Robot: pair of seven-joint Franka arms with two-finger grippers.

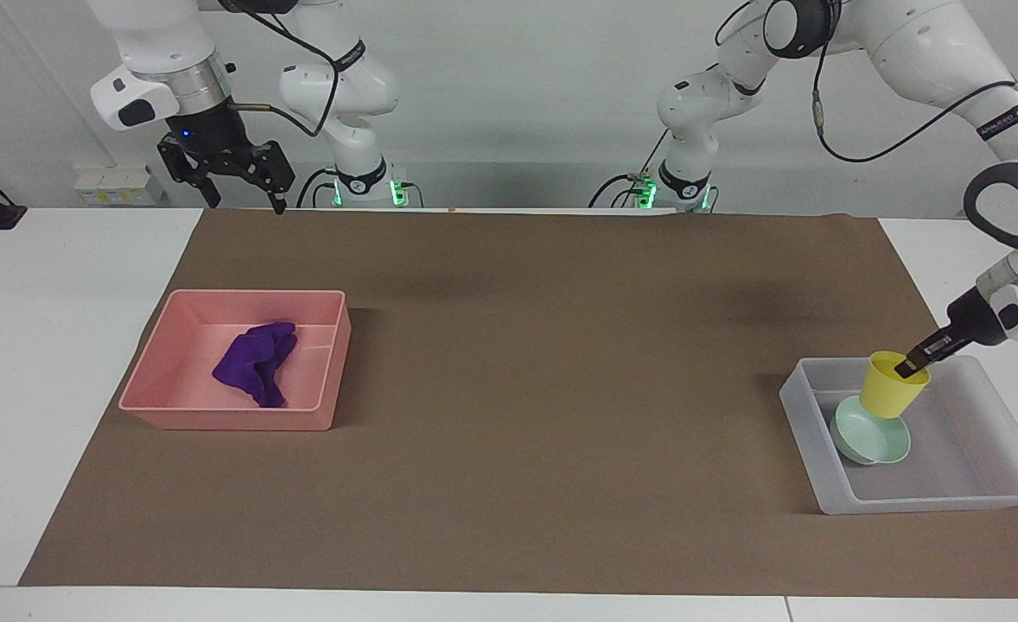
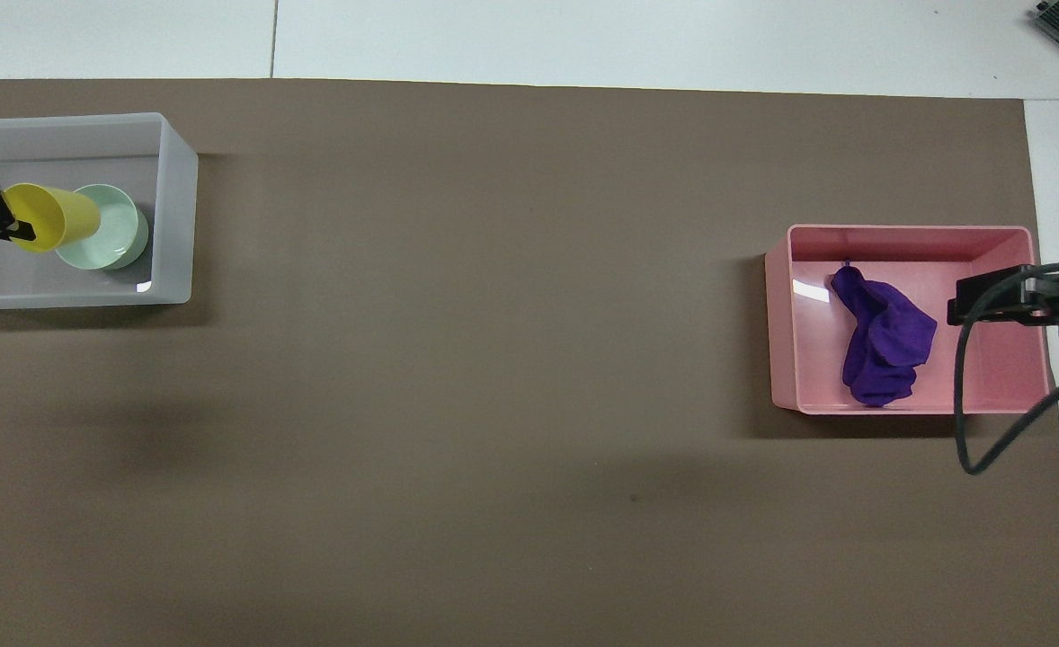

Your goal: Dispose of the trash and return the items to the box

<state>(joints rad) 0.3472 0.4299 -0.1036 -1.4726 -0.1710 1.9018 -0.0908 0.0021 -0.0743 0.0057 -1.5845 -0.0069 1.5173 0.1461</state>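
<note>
My left gripper (image 1: 906, 370) is shut on the rim of the yellow cup (image 1: 889, 397) and holds it, tilted, over the mint-green bowl (image 1: 874, 442) inside the translucent box (image 1: 976, 494) at the left arm's end. I cannot tell whether the cup's base touches the bowl. In the overhead view the left gripper (image 2: 15, 230), cup (image 2: 51, 216), bowl (image 2: 114, 243) and box (image 2: 174, 270) show the same. The purple cloth (image 1: 254, 363) lies crumpled in the pink tray (image 1: 215, 420). My right gripper (image 1: 241, 186) is open and empty, raised by the mat's edge nearest the robots.
A brown mat (image 1: 543, 389) covers the table's middle. In the overhead view the pink tray (image 2: 781, 314) with the cloth (image 2: 885, 346) is partly covered by the right gripper (image 2: 1015, 301) and its cable.
</note>
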